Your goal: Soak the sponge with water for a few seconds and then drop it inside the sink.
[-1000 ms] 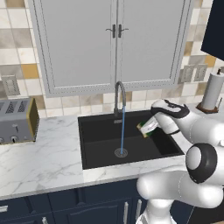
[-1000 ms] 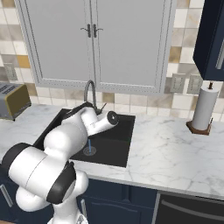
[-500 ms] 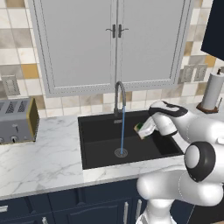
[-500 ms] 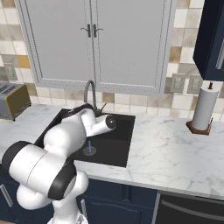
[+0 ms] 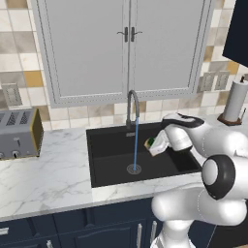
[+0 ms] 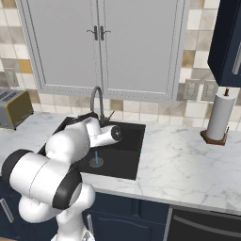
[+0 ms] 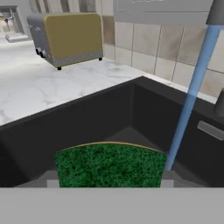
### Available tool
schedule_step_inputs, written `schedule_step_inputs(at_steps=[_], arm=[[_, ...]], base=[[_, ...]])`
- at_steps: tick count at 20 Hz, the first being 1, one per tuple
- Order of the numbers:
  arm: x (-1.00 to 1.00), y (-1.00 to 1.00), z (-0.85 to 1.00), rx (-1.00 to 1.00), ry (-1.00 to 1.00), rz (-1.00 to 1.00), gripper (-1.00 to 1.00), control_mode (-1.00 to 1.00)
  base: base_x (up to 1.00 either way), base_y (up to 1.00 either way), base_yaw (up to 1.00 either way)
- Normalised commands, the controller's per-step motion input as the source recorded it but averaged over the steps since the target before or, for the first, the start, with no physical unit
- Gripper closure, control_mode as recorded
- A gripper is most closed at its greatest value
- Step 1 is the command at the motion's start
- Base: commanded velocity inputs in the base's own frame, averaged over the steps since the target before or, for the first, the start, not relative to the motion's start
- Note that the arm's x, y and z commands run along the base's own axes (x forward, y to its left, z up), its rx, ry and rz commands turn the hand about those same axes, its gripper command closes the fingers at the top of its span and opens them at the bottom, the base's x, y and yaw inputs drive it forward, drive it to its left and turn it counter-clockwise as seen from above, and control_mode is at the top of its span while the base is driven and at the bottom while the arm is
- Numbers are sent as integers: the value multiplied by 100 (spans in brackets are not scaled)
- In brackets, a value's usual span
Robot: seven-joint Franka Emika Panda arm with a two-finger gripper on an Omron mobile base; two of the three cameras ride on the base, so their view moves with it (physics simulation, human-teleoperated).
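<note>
One sponge in gripper, green face toward water

The sponge (green face up) sits low, just beside the water, over the sink.

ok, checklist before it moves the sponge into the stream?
1. Sponge held in the fingers: ok, green face up close in the hand view.
2. Water running from the faucet: ok.
3. Sponge under the water: not ok, it sits just beside the stream.
4. Sponge over the sink: ok.
5. Drop zone around the drain clear: ok.
6. Sponge already wet: cannot tell.
</note>
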Motion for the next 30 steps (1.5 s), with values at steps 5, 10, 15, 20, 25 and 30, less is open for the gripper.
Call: schedule_step_inputs(at_steps=[5,10,15,20,25,30], arm=[[9,17,-7,0,0,3,100,-100],[12,1,-3,0,0,1,100,-100],[20,0,-13,0,0,0,100,-100],[16,0,-18,0,0,0,100,-100],[10,0,-17,0,0,0,100,-100],[21,0,-17,0,0,0,100,-100]], base=[[0,0,0],[0,0,0],[0,0,0],[0,0,0],[0,0,0],[0,0,0]])
